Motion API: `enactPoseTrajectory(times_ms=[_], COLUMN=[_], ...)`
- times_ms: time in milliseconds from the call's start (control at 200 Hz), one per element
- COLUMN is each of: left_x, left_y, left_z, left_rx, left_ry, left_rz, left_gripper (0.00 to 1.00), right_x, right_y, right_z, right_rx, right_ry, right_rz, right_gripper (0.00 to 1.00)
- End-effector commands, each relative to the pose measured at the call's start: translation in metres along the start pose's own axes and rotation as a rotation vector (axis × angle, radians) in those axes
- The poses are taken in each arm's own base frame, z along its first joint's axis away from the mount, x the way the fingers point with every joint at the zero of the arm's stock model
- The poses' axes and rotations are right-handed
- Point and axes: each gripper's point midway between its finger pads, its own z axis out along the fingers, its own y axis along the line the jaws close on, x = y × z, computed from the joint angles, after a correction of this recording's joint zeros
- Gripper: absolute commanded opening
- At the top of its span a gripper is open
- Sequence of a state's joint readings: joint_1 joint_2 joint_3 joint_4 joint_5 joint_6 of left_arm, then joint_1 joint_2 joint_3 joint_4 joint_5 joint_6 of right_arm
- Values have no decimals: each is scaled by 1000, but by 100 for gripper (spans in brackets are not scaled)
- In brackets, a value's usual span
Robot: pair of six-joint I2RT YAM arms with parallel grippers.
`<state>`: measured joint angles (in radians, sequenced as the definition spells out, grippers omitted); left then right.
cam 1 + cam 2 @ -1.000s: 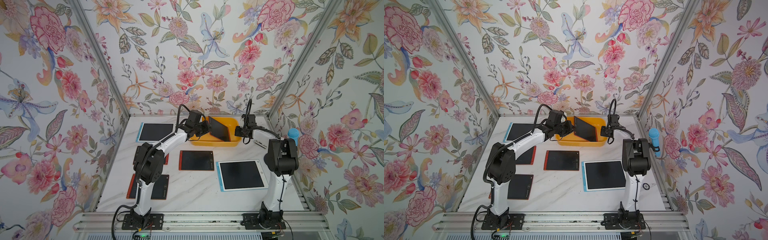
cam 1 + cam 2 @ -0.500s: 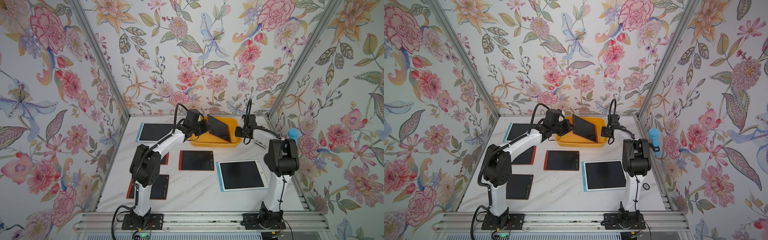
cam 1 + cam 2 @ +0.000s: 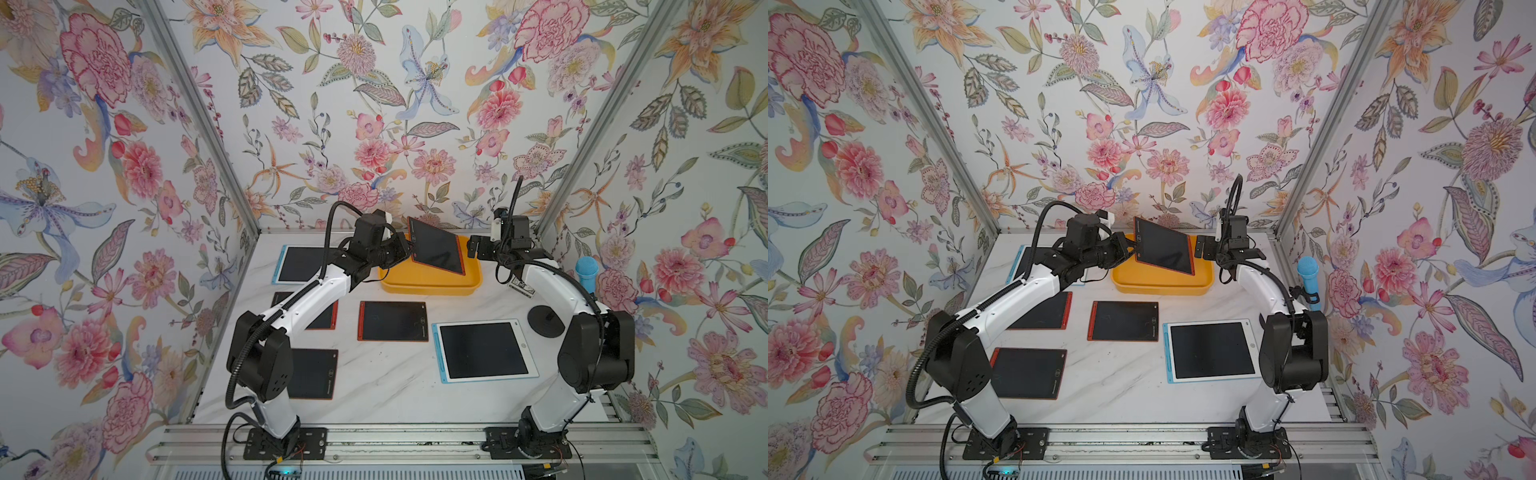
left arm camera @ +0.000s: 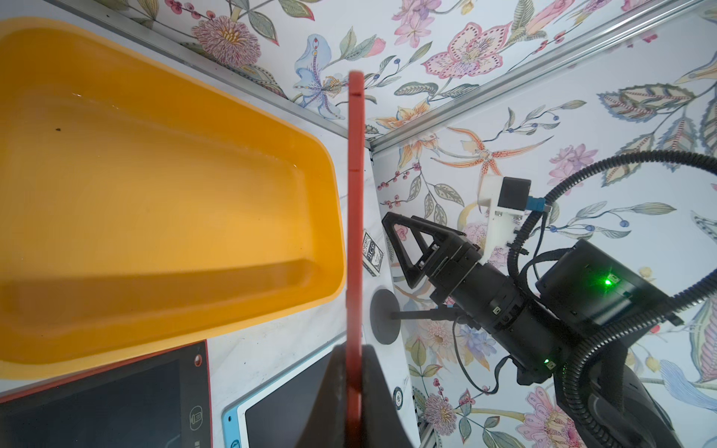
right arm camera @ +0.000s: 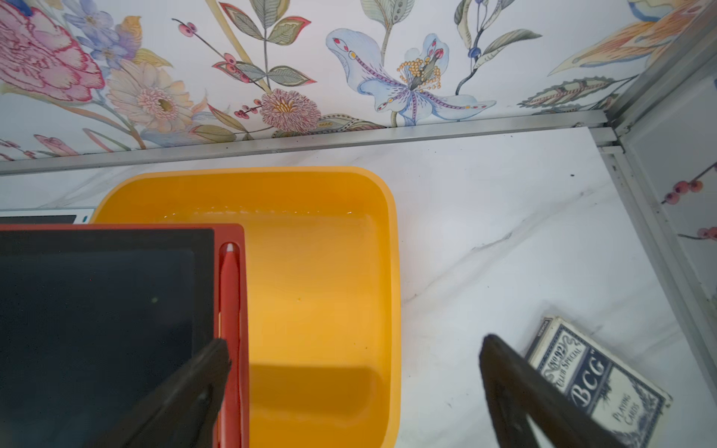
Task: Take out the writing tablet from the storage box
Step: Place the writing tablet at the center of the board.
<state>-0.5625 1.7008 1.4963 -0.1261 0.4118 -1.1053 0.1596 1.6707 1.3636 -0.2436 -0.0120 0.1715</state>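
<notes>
The writing tablet [image 3: 436, 249] [image 3: 1165, 251] has a red frame and a dark screen. It hangs tilted above the yellow-orange storage box [image 3: 428, 284] [image 3: 1158, 286]. My left gripper [image 3: 409, 249] [image 3: 1133, 249] is shut on its left edge. In the left wrist view the tablet [image 4: 355, 194] shows edge-on between the shut jaws of the left gripper [image 4: 355, 368], and the storage box [image 4: 155, 213] is empty. My right gripper [image 3: 471, 247] [image 5: 354, 343] stands open just right of the tablet [image 5: 97, 310], holding nothing, over the box [image 5: 318, 271].
Several other tablets lie flat on the marble table: a blue-framed tablet [image 3: 484, 351], red-framed tablets [image 3: 392, 321] [image 3: 311, 374], and one at the back left [image 3: 299, 264]. A playing-card box [image 5: 597, 380], a black round stand [image 3: 546, 322] and a blue microphone [image 3: 587, 272] sit at the right.
The right gripper's jaws have gone from shut to wide open beside the tablet's right edge. The left gripper has raised the tablet slightly above the box.
</notes>
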Motion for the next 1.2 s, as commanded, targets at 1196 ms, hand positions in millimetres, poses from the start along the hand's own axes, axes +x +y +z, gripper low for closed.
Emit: enactPoseTrajectory(times_ms=[1196], left_x=[204], left_y=[115], left_z=[-185], left_rx=[100], left_ry=[244], left_rz=[-267], left_gripper=[0], right_x=[64], right_y=[46], right_z=[-133], right_rx=[-151], right_ry=[-10], right_rz=[105], right_gripper=[100])
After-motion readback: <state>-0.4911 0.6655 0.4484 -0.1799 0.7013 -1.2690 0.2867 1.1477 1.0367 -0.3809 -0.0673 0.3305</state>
